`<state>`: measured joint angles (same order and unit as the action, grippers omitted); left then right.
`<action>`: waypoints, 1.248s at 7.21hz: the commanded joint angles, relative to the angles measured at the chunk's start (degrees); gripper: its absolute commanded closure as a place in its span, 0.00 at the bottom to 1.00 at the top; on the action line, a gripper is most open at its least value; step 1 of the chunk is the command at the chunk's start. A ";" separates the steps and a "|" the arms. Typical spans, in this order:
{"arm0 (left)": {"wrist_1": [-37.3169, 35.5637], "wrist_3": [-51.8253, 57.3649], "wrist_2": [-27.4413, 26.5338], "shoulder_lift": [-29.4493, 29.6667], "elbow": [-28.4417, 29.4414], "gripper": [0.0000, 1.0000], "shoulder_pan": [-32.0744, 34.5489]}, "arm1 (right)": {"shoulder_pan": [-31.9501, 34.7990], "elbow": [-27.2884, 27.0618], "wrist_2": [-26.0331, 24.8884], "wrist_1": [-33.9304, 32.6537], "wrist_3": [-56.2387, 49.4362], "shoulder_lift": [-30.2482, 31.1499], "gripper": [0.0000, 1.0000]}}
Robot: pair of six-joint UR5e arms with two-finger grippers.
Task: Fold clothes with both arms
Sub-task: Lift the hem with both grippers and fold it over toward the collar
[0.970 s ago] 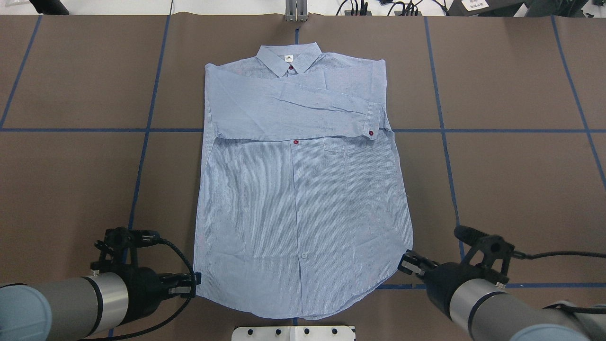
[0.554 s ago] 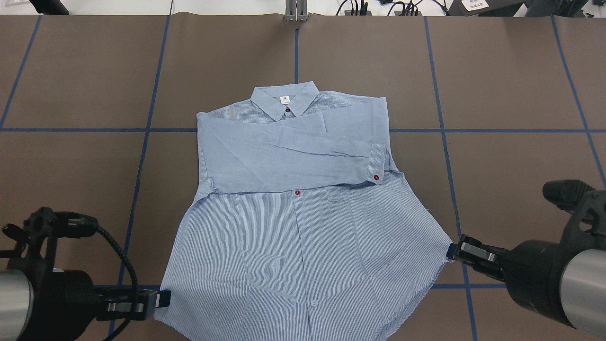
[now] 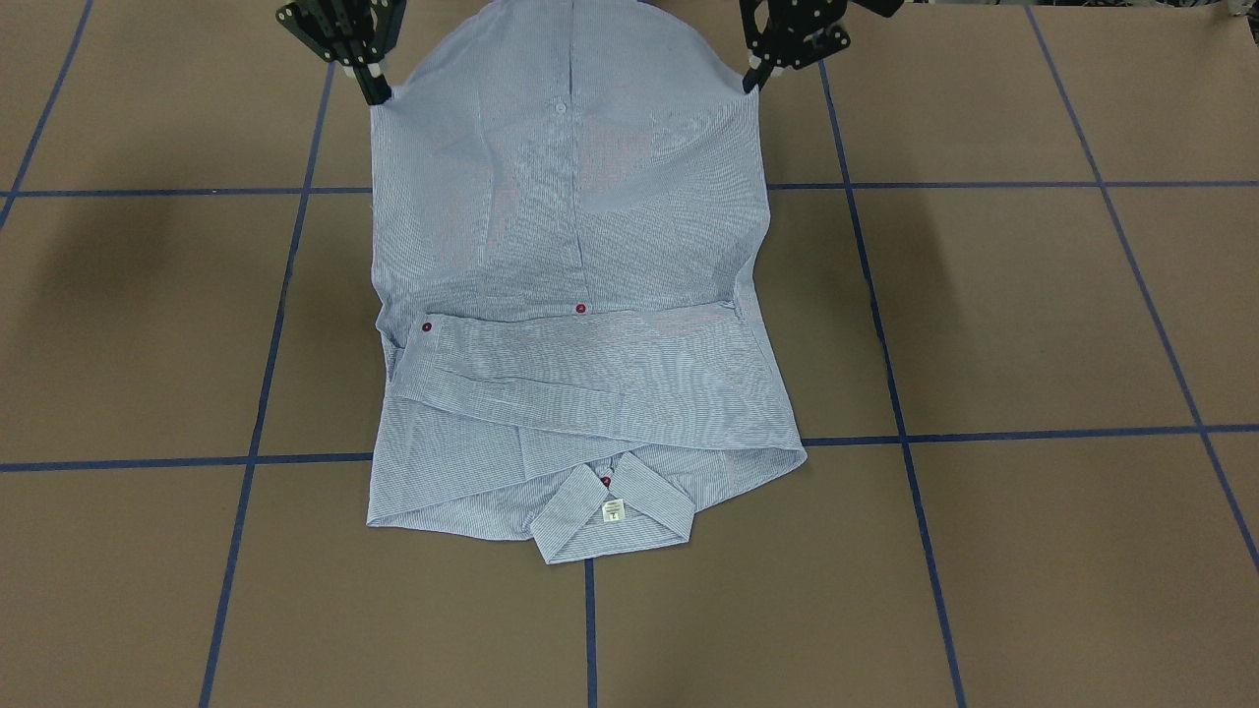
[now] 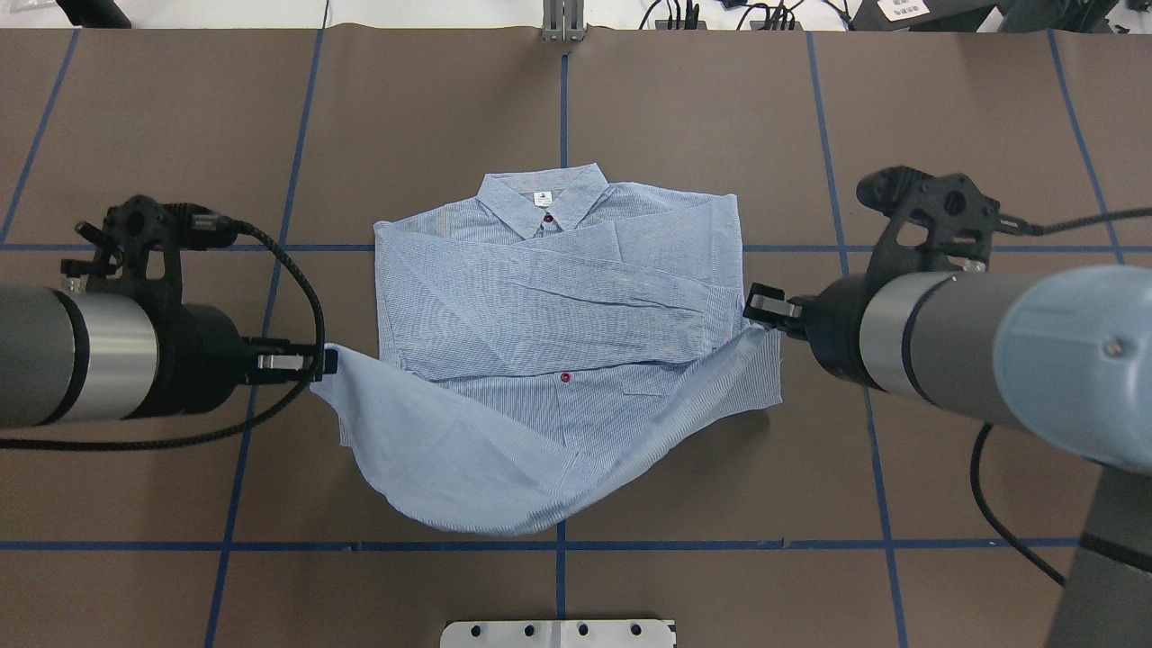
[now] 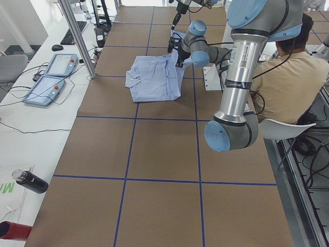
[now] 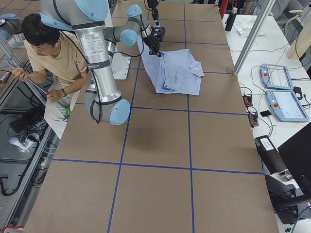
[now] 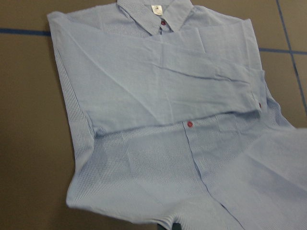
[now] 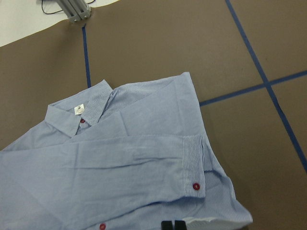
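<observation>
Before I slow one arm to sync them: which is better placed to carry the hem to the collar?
Right, marginally: the right gripper holds the hem nearer the collar than the left gripper.

Nothing is legible: print on the white neck label point(image 3: 613, 511) and the arm sticker point(image 5: 238, 64) is too small.

Cropped at top: left end effector point(image 3: 755, 71), right end effector point(image 3: 375, 87); neck label point(image 3: 613, 510) illegible.
</observation>
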<state>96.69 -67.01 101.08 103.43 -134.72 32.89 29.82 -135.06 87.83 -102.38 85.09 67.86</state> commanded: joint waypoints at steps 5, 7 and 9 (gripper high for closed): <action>15.14 10.32 -1.32 14.08 37.12 1.00 10.61 | 11.31 28.68 3.31 14.57 -7.04 -11.07 1.00; 17.21 10.32 -3.25 20.37 46.52 1.00 10.71 | 12.02 35.96 3.31 23.92 -7.31 -11.97 1.00; 19.56 10.50 -4.65 23.65 54.09 1.00 10.62 | 14.20 43.01 5.92 33.09 -10.46 -11.79 1.00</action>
<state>114.50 -56.61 97.51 124.89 -85.53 43.52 42.59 -96.07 91.82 -74.24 76.32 56.01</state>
